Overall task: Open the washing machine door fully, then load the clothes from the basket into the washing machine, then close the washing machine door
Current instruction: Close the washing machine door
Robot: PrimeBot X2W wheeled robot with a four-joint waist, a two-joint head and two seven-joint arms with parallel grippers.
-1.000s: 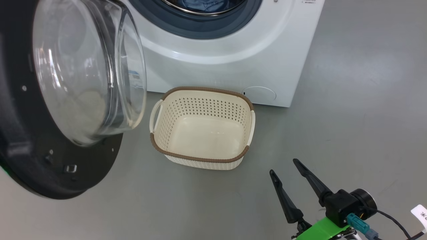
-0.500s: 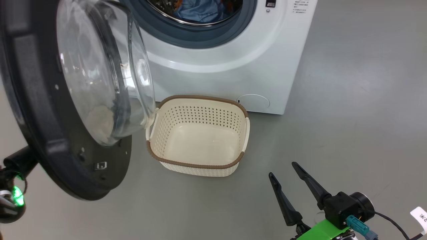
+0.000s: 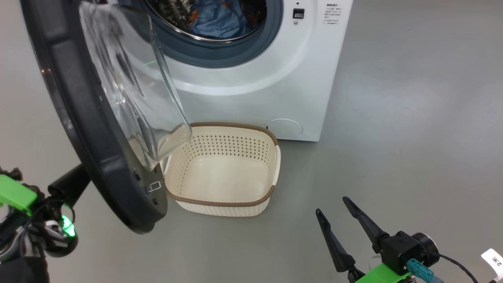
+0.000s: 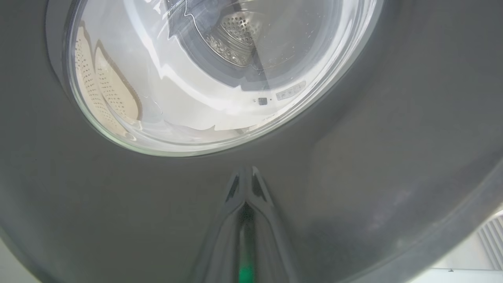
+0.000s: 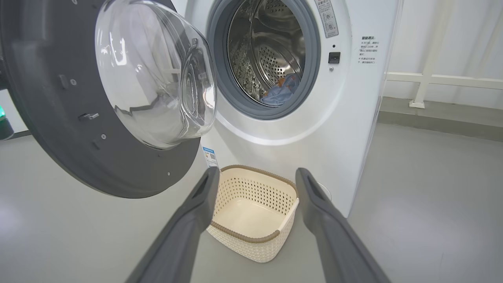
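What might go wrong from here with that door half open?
The left hand, shut, has only its tips at the door's dark frame, so it may slip. The basket sits close under the door's swing; clearance is unclear, so it may get clipped. The clothes lie near the drum's front and might catch at the seal.

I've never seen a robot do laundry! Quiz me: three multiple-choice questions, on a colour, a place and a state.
1. The basket has a rim that is: A brown, B green, C red.
2. The clothes lie: A in the basket, B in the washing machine, C on the floor.
3. The right gripper is: A shut on clothes, B shut on the basket, C open.
Answers: A, a brown band tops the cream walls; B, blue fabric shows inside the steel drum; C, its fingers stand apart, holding nothing.
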